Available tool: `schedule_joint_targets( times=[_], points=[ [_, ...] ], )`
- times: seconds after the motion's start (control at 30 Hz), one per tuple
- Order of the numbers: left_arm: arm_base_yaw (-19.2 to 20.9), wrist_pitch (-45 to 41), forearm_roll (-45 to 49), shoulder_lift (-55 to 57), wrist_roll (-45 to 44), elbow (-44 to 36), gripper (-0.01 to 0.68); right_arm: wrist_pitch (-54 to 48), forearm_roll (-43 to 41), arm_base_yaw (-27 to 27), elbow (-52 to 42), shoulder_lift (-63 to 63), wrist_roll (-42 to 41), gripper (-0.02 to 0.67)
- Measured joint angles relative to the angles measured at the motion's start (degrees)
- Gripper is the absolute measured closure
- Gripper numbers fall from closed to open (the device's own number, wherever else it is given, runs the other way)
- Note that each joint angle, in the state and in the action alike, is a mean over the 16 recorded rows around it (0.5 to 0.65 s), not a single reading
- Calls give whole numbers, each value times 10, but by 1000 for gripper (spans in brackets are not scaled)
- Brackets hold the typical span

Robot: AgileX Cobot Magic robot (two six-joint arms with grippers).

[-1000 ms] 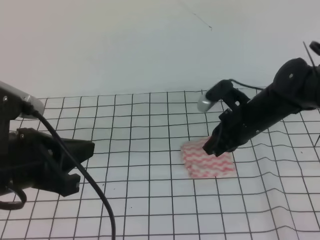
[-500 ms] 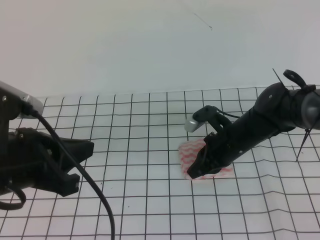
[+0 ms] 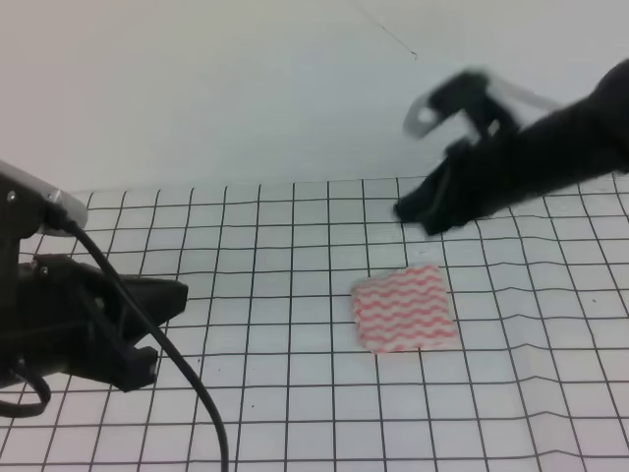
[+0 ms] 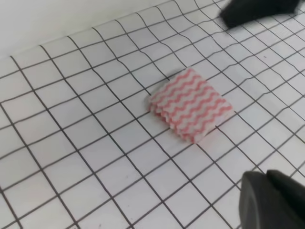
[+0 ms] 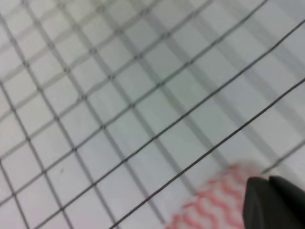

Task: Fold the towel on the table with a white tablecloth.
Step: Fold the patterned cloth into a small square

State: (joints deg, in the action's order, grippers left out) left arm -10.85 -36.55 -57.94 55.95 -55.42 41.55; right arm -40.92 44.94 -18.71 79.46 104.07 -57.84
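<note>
Closest to me, the left end effector (image 3: 162, 300) just sits low at the near-left of the surface (image 3: 275, 413). It's well away from the cloth, and I honestly can't tell how its jaws stand from here.

Mid-surface is the towel (image 3: 405, 309), lying flat on the white tablecloth (image 3: 246, 236) as a small, compact rectangle. The left wrist view shows stacked layered edges along one side, so it looks folded over already.

Further back, the right end effector (image 3: 413, 211) is up in the air beyond the towel, touching nothing. It's blurry, so its jaws are a no-call too.

My guess is the fold's basically done. The next move would be another fold only if one's wanted, otherwise parking the arms.
</note>
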Motion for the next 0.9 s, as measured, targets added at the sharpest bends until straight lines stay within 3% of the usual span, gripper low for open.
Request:
schedule_joint_targets(
  times=[0.27, 0.5, 0.67, 0.9],
  points=[
    [0, -25, 2, -32, -6, 0, 672, 11, -212, 29, -21, -230, 192, 647],
    [1, -3, -4, -95, 3, -24, 672, 56, -382, 41, -144, -454, 368, 647],
    [1, 59, -29, -142, 5, -69, 672, 127, -427, 42, -302, -597, 437, 647],
    [1, 139, -77, -178, -13, -130, 672, 232, -429, 42, -510, -745, 471, 647]
  ],
)
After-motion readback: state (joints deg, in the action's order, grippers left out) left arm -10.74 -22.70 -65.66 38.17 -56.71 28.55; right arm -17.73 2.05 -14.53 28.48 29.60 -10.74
